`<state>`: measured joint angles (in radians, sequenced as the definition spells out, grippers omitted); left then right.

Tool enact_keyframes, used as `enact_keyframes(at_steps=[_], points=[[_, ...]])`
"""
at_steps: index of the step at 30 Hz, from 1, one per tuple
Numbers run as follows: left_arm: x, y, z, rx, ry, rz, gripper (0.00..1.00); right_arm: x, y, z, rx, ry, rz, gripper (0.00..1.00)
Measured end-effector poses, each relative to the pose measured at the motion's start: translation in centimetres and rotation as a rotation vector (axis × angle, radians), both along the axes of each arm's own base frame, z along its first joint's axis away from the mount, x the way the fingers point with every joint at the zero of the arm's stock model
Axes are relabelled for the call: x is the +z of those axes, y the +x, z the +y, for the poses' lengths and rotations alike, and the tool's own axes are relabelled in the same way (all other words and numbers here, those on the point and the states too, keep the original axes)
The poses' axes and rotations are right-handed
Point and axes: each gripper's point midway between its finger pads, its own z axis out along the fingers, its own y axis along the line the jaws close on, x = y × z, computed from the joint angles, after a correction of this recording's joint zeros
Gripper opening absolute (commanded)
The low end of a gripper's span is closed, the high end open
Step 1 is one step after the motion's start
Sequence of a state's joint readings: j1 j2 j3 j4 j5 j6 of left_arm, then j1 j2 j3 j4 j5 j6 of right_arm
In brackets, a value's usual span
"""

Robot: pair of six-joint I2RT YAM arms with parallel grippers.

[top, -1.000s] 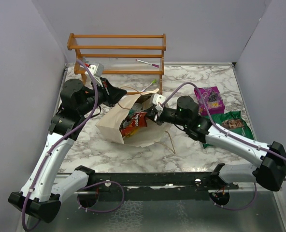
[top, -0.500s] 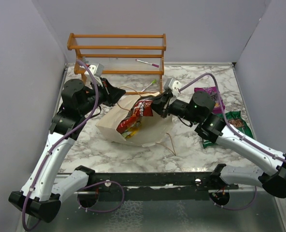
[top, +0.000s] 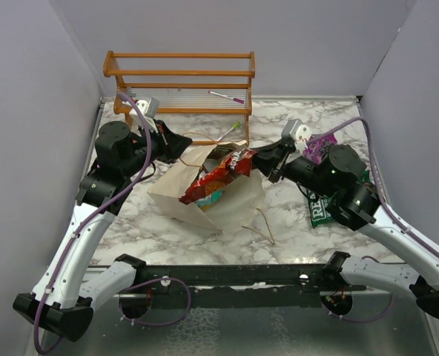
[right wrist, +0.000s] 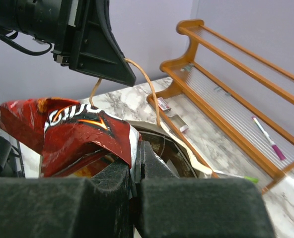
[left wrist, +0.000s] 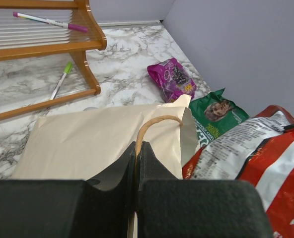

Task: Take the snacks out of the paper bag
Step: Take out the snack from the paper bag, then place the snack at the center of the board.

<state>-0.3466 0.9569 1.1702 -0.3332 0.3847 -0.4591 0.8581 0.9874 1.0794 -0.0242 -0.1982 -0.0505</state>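
Pinching the bag handle (left wrist: pixel 155 120), the left claw (left wrist: pixel 137 147) shows this wrist-side and from above.

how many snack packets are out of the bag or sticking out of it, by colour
red packet: 1, pinched in the right gripper, sticking out of the paper bag
purple packet: 1, lying clear of the bag
green packet: 1, lying clear of the bag
total: 3; a teal packet shows deeper in the bag
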Motion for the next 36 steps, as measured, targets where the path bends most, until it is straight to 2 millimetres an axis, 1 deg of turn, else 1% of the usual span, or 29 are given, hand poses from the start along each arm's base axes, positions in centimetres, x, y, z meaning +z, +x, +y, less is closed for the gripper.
enact_keyframes(at_steps=[4, 6, 8, 9, 11, 15, 20, 24, 26, 29, 31, 34, 36], points=[[-0.3, 0.0, 0.2, 0.010, 0.008, 0.012, 0.00, 0.9, -0.8, -2.7, -0.061, -0.004, -0.023, 0.01], [-0.5, 0.0, 0.2, 0.011, 0.011, 0.016, 0.00, 1.5, -1.3, -4.3, -0.100, -0.001, -0.035, 0.01], [-0.5, 0.0, 0.2, 0.011, 0.013, 0.017, 0.00, 2.3, -1.9, -6.5, -0.152, 0.015, -0.049, 0.01], [-0.6, 0.0, 0.2, 0.011, 0.014, 0.017, 0.00, 2.4, -2.0, -7.0, -0.168, 0.018, -0.051, 0.01], [-0.6, 0.1, 0.2, 0.012, 0.015, 0.018, 0.00, 3.0, -2.3, -8.9, -0.228, 0.039, -0.055, 0.01], [-0.6, 0.1, 0.2, 0.012, 0.016, 0.020, 0.00, 3.7, -1.9, -13.1, -0.403, 0.099, -0.031, 0.01], [-0.7, 0.1, 0.2, 0.011, 0.019, 0.022, 0.00, 3.7, -0.4, -16.9, -0.618, 0.154, 0.015, 0.01], [-0.8, 0.0, 0.3, 0.012, 0.021, 0.023, 0.00, 2.1, 1.4, -19.2, -0.807, 0.149, 0.024, 0.02], [-0.9, 0.0, 0.3, 0.014, 0.023, 0.029, 0.00, 1.1, 2.7, -19.8, -0.901, 0.110, 0.015, 0.02], [-1.0, 0.0, 0.3, 0.014, 0.025, 0.032, 0.00, 0.1, 4.8, -19.9, -1.026, 0.041, -0.007, 0.02], [-1.1, 0.0, 0.3, 0.015, 0.026, 0.036, 0.00, -1.0, 6.4, -19.5, -1.107, -0.009, -0.033, 0.02], [-1.1, 0.0, 0.4, 0.017, 0.027, 0.038, 0.00, -4.0, 8.5, -18.8, -1.175, -0.117, -0.043, 0.02], [-1.1, 0.0, 0.4, 0.017, 0.026, 0.038, 0.00, -6.5, 10.1, -19.2, -1.223, -0.166, -0.007, 0.02]])
